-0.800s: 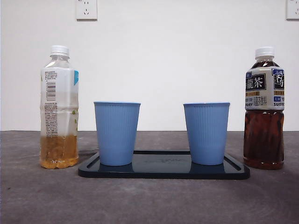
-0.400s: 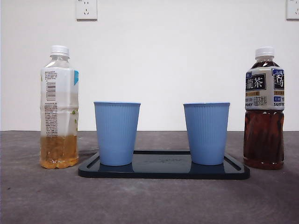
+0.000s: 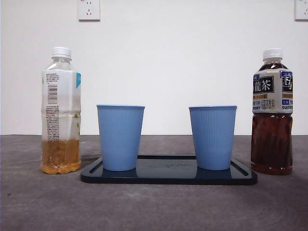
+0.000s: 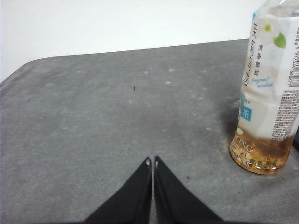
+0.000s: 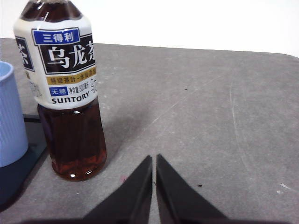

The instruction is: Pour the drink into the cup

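Two blue ribbed cups (image 3: 120, 137) (image 3: 212, 137) stand upright on a dark tray (image 3: 168, 176). A pale tea bottle (image 3: 61, 110) with a white cap, about a quarter full, stands left of the tray. A dark oolong tea bottle (image 3: 272, 111) with a white cap stands right of it. My left gripper (image 4: 151, 161) is shut and empty, low over the table beside the pale bottle (image 4: 271, 88). My right gripper (image 5: 153, 158) is shut and empty, beside the dark bottle (image 5: 65, 88); one cup (image 5: 10, 116) shows at that view's edge. Neither arm shows in the front view.
Grey table top (image 3: 154, 207) with a white wall behind, two wall sockets (image 3: 89, 9) high up. Bare table surface lies around both grippers in the wrist views.
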Motion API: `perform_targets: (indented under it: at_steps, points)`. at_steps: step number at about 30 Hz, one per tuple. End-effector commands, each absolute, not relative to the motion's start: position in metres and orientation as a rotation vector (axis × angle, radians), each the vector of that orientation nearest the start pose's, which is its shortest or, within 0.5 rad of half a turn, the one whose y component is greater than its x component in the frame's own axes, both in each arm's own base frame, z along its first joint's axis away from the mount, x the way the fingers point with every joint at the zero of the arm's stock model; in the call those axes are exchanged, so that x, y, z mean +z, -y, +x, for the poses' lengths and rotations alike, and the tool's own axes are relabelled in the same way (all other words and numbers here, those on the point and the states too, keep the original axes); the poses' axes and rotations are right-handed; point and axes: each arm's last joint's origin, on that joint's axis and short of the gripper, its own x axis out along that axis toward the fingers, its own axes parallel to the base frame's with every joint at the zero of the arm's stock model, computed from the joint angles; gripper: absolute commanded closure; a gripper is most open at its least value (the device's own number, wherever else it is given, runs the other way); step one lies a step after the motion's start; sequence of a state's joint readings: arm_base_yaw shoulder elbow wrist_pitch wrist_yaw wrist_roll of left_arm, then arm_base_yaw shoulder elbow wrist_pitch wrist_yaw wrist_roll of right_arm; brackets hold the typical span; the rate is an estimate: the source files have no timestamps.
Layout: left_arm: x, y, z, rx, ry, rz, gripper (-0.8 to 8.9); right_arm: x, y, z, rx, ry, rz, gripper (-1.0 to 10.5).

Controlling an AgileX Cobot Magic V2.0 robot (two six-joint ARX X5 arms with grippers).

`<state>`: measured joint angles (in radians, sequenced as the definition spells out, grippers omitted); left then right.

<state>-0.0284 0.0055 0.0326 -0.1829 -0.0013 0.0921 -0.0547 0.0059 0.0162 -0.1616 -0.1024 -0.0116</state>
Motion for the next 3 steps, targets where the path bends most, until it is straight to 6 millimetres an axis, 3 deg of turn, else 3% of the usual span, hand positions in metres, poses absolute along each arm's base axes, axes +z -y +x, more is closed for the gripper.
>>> perform_targets:
  at_steps: [1,3]
  points:
    - [0.1493,0.0025,0.0956,-0.034,-0.178,0.105,8.06,0.1514,0.0025,0.0962,0.047,-0.148,-0.003,9.4]
    - [0.1493,0.0025,0.0956,-0.034,-0.178,0.105,8.06,0.1514,0.0025,0.0962,0.047,-0.148,-0.003,9.4]
